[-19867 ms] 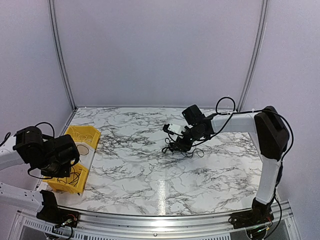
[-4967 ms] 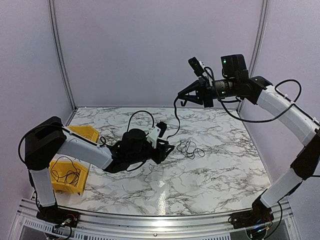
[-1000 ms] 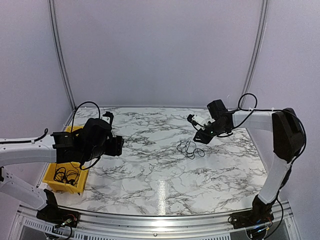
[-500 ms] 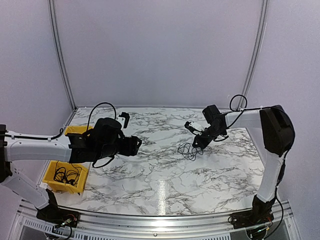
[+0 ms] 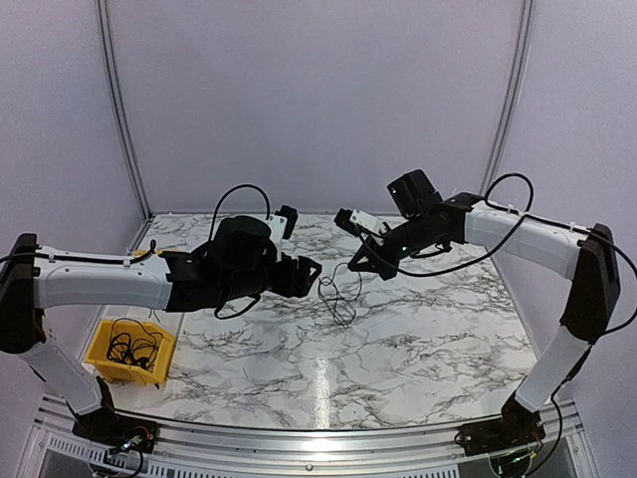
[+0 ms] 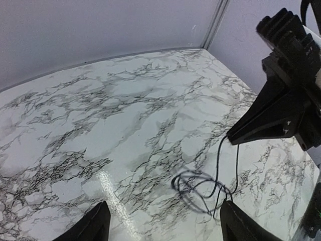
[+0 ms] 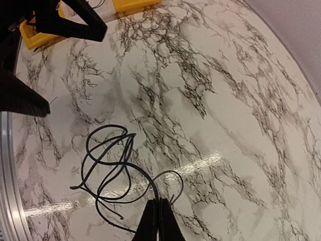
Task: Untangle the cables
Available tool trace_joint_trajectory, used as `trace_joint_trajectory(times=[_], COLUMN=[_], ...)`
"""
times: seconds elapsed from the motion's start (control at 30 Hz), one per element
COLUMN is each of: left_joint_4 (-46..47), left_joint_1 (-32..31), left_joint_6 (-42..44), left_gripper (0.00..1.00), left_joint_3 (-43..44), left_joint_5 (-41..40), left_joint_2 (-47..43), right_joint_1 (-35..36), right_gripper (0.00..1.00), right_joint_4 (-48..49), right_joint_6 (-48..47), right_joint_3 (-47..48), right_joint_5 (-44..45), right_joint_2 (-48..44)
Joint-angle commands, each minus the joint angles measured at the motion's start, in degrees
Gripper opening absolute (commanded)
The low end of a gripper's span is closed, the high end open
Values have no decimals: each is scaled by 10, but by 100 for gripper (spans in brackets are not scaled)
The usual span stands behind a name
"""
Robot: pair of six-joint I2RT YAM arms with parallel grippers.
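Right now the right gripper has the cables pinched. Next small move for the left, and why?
Probably ease the left gripper forward and shut it on a low loop of the cables. It is open, aimed at the loops but short of them; the right gripper is shut on a strand, the bunch dangling below. A second hold would let both pull the tangle apart.

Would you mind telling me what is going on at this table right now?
The right gripper is shut on a strand of the thin black cables, so the looped bunch dangles from it over the marble table. The left gripper is open and points at those loops without touching them. A yellow bin at the left edge holds more wires.
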Motion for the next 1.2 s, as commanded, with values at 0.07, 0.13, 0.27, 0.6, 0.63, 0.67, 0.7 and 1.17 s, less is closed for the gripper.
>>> trace_joint_trajectory(times=[0.07,0.13,0.27,0.6,0.63,0.67,0.7,1.17], left_joint_4=[29,30,39,84,93,97,99,117], left_joint_1=[-18,-19,-19,6,17,29,47,77], left_joint_6=[40,34,9,-45,-44,-46,-50,-54], left_gripper=[78,79,78,75,75,75,74,75], left_joint_3=[38,45,44,35,38,42,45,-20], left_joint_5=[29,30,25,-174,-184,-186,-181,-156], left_joint_2=[17,29,45,104,121,135,153,176], right_joint_1=[51,59,63,64,65,65,63,-47], right_gripper=[0,0,0,0,0,0,0,0], right_joint_4=[-82,-89,-105,-202,-218,-231,-242,-178], right_joint_6=[-6,3,9,-48,-56,-62,-66,-10], right_joint_3=[87,107,137,194,211,229,251,283], right_joint_5=[-60,-77,-109,-265,-280,-287,-292,-304], right_joint_2=[15,19,24,-5,-12,-18,-26,-67])
